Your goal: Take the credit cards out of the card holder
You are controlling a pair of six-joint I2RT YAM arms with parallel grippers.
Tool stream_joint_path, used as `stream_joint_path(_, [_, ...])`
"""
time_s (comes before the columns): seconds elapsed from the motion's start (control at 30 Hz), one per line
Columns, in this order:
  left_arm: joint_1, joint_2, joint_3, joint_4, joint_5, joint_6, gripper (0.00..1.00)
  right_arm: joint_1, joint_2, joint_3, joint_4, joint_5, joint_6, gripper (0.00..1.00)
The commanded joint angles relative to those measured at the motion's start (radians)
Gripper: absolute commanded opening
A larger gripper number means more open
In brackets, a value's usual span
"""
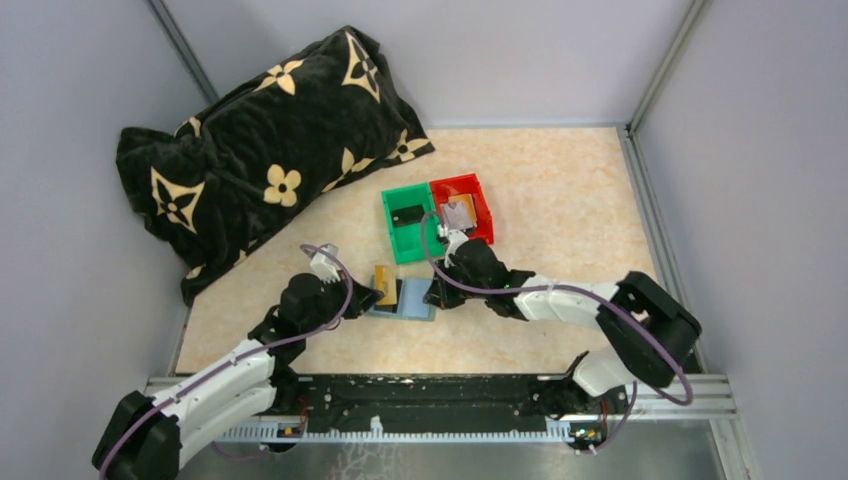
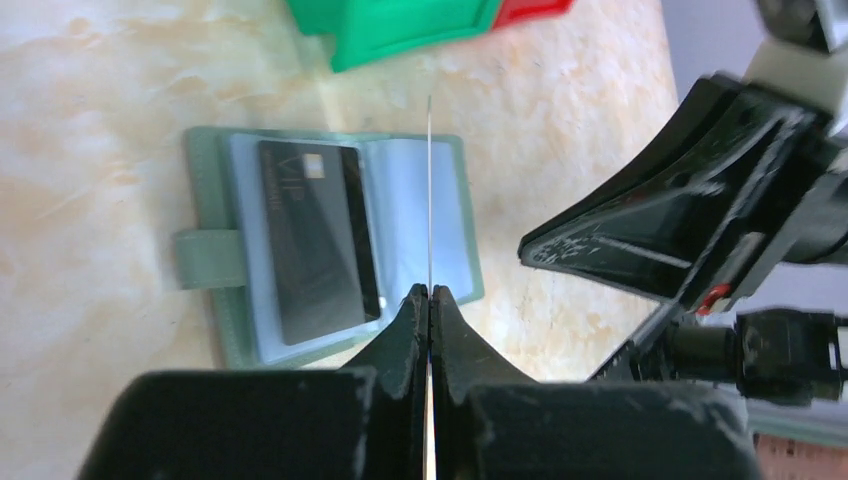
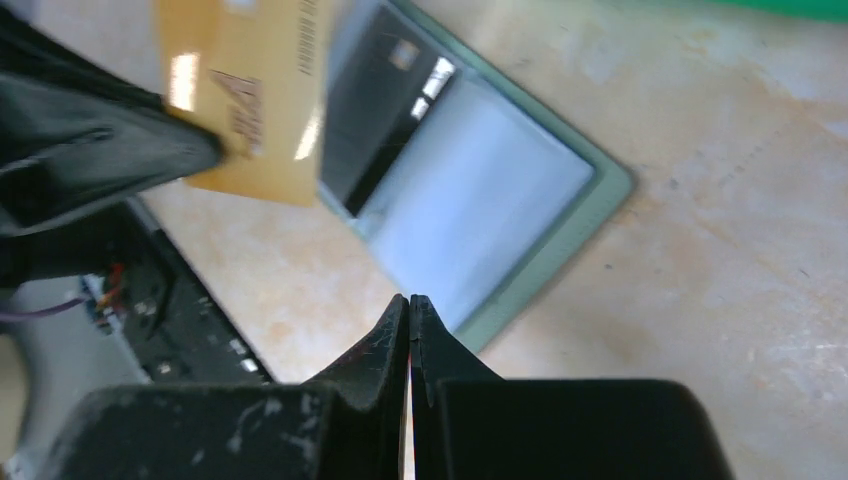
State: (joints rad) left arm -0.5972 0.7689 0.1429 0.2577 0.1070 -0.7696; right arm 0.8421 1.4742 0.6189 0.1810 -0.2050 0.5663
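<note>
The holder (image 1: 415,305) lies open and flat on the surface (image 1: 560,200), about midway along the near edge and a little in from it. It is grey-green with rounded corners, clear sleeves and a closure tab (image 2: 205,258) on one side. A black card (image 2: 318,240) sits in one sleeve; the sleeve beside it shows no card.

The left tool (image 2: 429,295) is closed on a gold card (image 1: 385,282), gripped by one edge and held clear above the holder. The right tool (image 3: 410,305) has its jaws closed together with nothing between them, tips at the holder's edge; contact cannot be determined.

A green bin (image 1: 415,240) and a red bin (image 1: 455,184) stand touching, just beyond the holder near mid-surface. A black pillow (image 1: 260,150) with tan flowers covers the far left corner. The surface is beige and marbled. Plain grey walls (image 1: 500,50) enclose three sides.
</note>
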Motion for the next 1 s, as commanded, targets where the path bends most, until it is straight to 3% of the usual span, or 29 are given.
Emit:
stream_joint_path(0.0, [0.008, -0.010, 0.072, -0.039, 0.184, 0.113, 0.00, -0.005, -0.143, 0.016, 0.084, -0.123, -0.055, 0.00])
stream_joint_path(0.17, [0.006, 0.062, 0.157, -0.034, 0.505, 0.239, 0.00, -0.036, -0.243, 0.116, -0.106, -0.168, -0.276, 0.00])
stream_joint_path(0.3, [0.004, 0.148, 0.160, 0.173, 0.751, 0.196, 0.00, -0.059, -0.311, 0.204, -0.249, -0.242, -0.397, 0.32])
stream_joint_path(0.4, [0.000, 0.143, 0.168, 0.195, 0.788, 0.219, 0.00, -0.065, -0.362, 0.244, -0.312, -0.253, -0.446, 0.46])
stream_joint_path(0.53, [-0.004, 0.117, 0.174, 0.236, 0.827, 0.199, 0.00, -0.067, -0.370, 0.268, -0.376, -0.282, -0.479, 0.48])
stream_joint_path(0.7, [-0.004, 0.126, 0.180, 0.233, 0.823, 0.204, 0.00, -0.067, -0.367, 0.235, -0.329, -0.430, -0.442, 0.47])
stream_joint_path(0.97, [-0.004, 0.161, 0.193, 0.252, 0.831, 0.210, 0.00, -0.067, -0.400, 0.186, -0.316, -0.505, -0.412, 0.26])
